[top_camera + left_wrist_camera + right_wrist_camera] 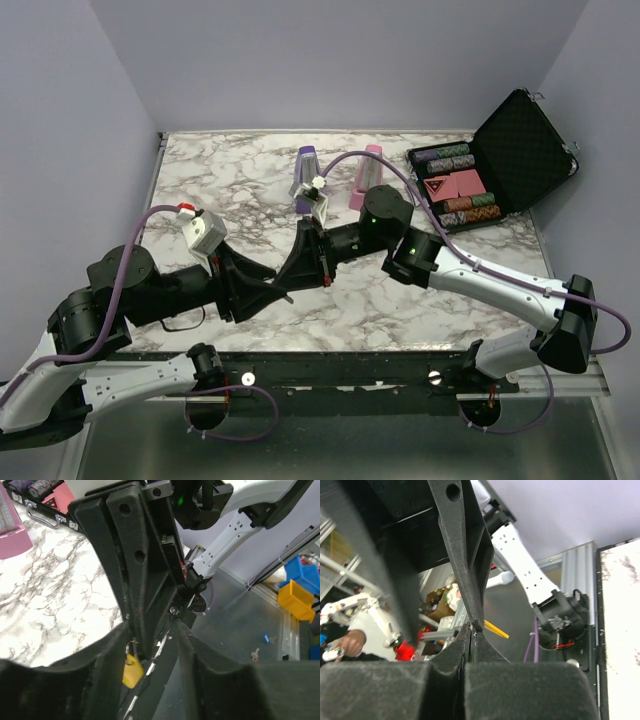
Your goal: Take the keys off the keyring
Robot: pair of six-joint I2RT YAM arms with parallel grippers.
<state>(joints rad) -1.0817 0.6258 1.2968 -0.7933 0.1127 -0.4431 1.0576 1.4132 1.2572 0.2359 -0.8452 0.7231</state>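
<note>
From above, you see the left gripper [280,292] and the right gripper [293,281] meeting tip to tip over the near middle of the marble table [200,170]. Whatever sits between them is too small to make out there. A purple metronome [307,165] and a pink metronome [366,172] stand at the far side, with an open chip case [520,145] at the far right.

In your left wrist view, the keys [131,673], marked by their yellow part, hang just below the keyring [131,648], right at the tip of the right gripper's black fingers. The left fingers [65,685] show a gap, but dark shapes crowd it, so you cannot tell whether they pinch anything. The silver blades are mostly hidden.

In your right wrist view, the right fingers [530,690] are pressed together along one seam, and what lies between them is hidden. You cannot identify the yellow sliver [496,629] beside the tips
</note>
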